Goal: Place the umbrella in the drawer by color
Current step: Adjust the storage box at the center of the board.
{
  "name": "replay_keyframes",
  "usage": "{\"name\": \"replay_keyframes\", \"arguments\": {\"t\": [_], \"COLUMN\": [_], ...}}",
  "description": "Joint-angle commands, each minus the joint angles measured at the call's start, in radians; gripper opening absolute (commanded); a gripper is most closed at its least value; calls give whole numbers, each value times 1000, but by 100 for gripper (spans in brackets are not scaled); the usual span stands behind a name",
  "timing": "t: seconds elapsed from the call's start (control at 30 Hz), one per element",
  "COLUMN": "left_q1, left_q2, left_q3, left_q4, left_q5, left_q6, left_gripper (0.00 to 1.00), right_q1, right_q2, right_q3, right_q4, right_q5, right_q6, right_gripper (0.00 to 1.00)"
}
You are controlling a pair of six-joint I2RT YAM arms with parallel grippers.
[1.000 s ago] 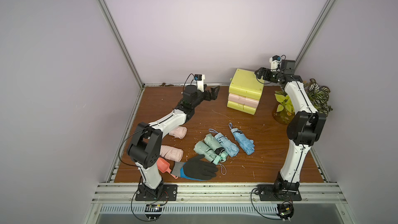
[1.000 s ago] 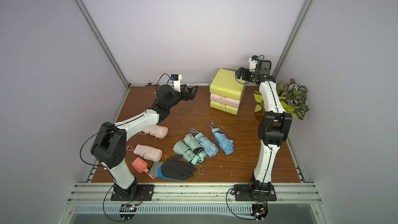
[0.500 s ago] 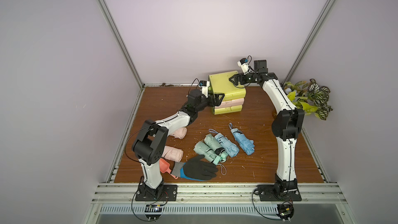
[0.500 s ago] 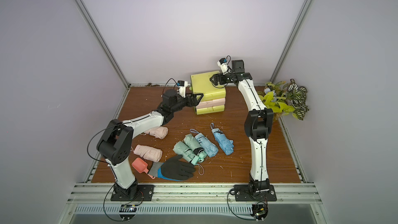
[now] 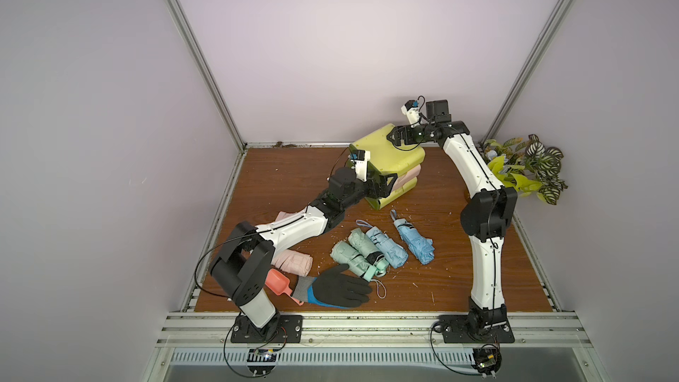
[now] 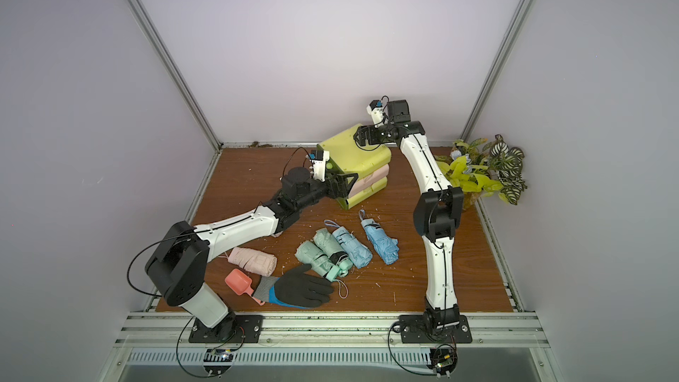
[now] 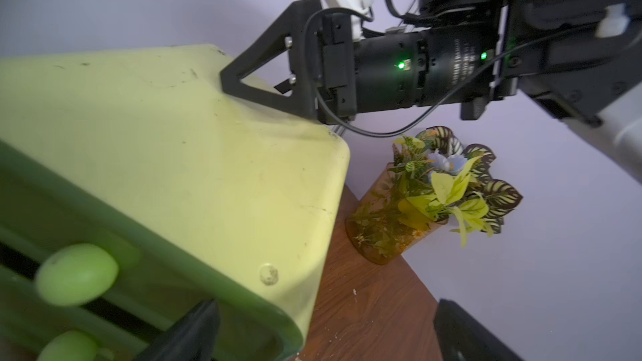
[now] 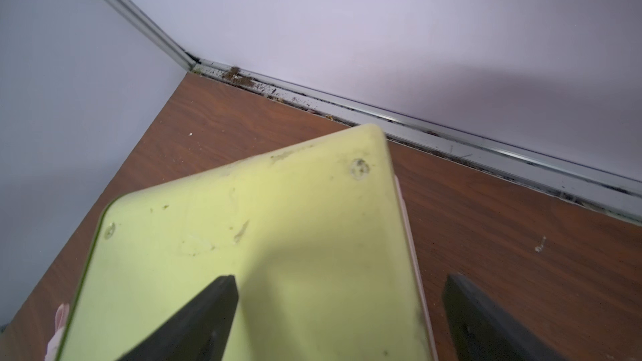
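The drawer unit (image 5: 398,156) (image 6: 362,158) has a yellow-green top, a pink middle drawer and a green front with round knobs (image 7: 76,274). It stands at the back centre, turned at an angle. My left gripper (image 5: 384,183) (image 7: 323,324) is open at its front corner, and that corner lies between the fingers. My right gripper (image 5: 398,135) (image 8: 340,293) is open over the back edge of the top (image 8: 260,237), with one finger on it. Two blue umbrellas (image 5: 413,242), two mint ones (image 5: 354,257) and a pink one (image 5: 292,260) lie folded on the table. A second pink one (image 5: 284,216) lies partly under my left arm.
A black and blue glove (image 5: 341,286) and a salmon scoop (image 5: 279,282) lie near the front left. A potted plant (image 5: 525,167) (image 7: 434,196) stands at the back right by the wall. Small crumbs dot the brown table (image 5: 459,288).
The drawer unit has shifted from the back right toward the centre and turned. My right arm swung left with it. My left gripper came up to its front.
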Motion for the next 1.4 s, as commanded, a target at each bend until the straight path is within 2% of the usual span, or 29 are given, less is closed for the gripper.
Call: {"name": "replay_keyframes", "arguments": {"t": [0.0,0.1,0.23,0.37,0.53,0.77,0.97,1.13,1.37], "left_q1": [-4,4,99,219,289,335,335,334,328], "left_q2": [-79,-144,-182,-68,125,394,530,507,357], "left_q3": [14,27,82,253,463,798,944,881,654], "left_q4": [-116,-218,-321,-433,-484,-623,-710,-615,-427], "left_q5": [-154,-237,-122,47,175,312,442,511,524], "left_q6": [101,205,268,311,401,452,422,332,189], "left_gripper": [100,100,100,100,100,100,100,100,100], "right_q1": [-52,-69,-69,-69,-68,-68,-67,-67,-20], "right_q2": [-180,-331,-607,-874,-1012,-982,-902,-780,-644], "right_q3": [-64,-263,-670,-1090,-1353,-1447,-1479,-1426,-1294], "right_q4": [26,140,419,757,960,1056,1182,1233,1207], "right_q5": [112,144,177,179,171,75,16,-41,-103], "right_q6": [121,176,263,395,538,620,694,716,679], "right_gripper": [100,100,100,100,99,100,100,99,100]}}
